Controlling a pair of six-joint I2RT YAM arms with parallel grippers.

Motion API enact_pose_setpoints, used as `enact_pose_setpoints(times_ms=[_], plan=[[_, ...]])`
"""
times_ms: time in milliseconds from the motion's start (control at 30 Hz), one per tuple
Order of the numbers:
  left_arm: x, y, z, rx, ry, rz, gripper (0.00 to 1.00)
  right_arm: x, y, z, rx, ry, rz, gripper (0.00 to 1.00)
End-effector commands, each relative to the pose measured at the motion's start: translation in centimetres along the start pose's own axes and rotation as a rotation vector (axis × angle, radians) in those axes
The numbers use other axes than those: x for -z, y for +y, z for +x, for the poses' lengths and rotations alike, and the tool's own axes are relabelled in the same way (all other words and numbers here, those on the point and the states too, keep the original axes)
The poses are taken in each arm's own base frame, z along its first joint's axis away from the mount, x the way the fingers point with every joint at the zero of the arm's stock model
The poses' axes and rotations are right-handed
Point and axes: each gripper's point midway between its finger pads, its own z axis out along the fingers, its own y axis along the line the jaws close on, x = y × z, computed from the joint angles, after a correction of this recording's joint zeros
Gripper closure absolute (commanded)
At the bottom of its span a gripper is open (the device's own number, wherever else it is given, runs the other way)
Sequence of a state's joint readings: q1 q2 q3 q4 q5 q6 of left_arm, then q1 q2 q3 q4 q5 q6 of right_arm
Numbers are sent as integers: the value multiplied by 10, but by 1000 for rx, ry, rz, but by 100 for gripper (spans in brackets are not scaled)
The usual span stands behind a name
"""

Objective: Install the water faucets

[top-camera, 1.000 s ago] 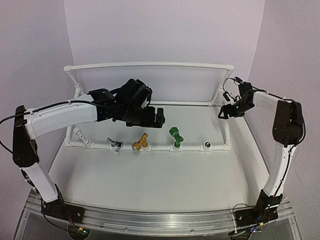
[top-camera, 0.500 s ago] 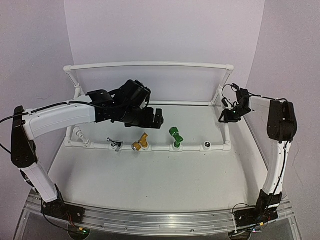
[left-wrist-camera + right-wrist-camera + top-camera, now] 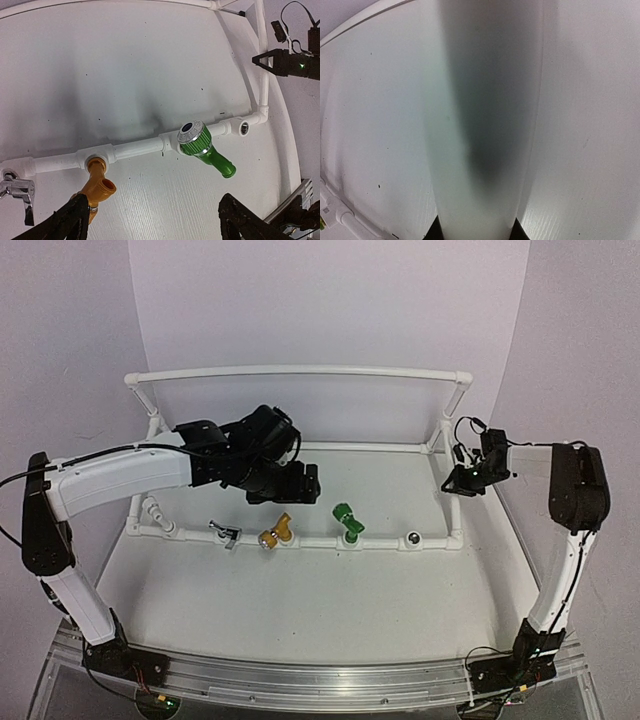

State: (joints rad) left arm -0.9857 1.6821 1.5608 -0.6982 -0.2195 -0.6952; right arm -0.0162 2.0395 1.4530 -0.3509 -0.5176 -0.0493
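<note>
Green faucet [image 3: 347, 521]: on the front pipe of the white frame [image 3: 300, 371], tilted right.
Yellow faucet [image 3: 275, 532]: on the same pipe, just left of the green one.
Silver faucet [image 3: 225, 533]: further left again.
Your left gripper [image 3: 300, 483]: spread wide above the faucets, holding nothing.
Your right gripper [image 3: 452, 483]: clamped on the frame's right side pipe.

Clad in white along the long links of left arm [image 3: 120, 478] and right arm [image 3: 558, 580]; black at joints, bases [image 3: 125, 658] and the left gripper [image 3: 157, 222]; trailed by thin black cables [image 3: 110, 450]; lit green at the right wrist
</note>
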Motion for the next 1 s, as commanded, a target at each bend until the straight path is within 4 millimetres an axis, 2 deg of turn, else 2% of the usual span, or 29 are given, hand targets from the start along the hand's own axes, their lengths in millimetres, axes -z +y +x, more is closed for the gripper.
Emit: enact_pose_setpoints(times_ms=[0,167,400,700,833,967], plan=[[8,-14,13,35,40,7,11,4,36,58,16,144,-144,100],[0,-37,37,33,82,19,13,6,42,74,-41,169,-173,100],[-2,-67,56,78,97,8,12,18,48,85,-64,165,-166,100],[-12,-69,57,272,91,-42,8,38,47,90,-65,123,-93,100],[-16,-66,61,331,111,-92,12,39,46,92,-97,121,-86,100],[-26,-61,76,402,159,-136,18,38,45,91,-97,118,-82,100]])
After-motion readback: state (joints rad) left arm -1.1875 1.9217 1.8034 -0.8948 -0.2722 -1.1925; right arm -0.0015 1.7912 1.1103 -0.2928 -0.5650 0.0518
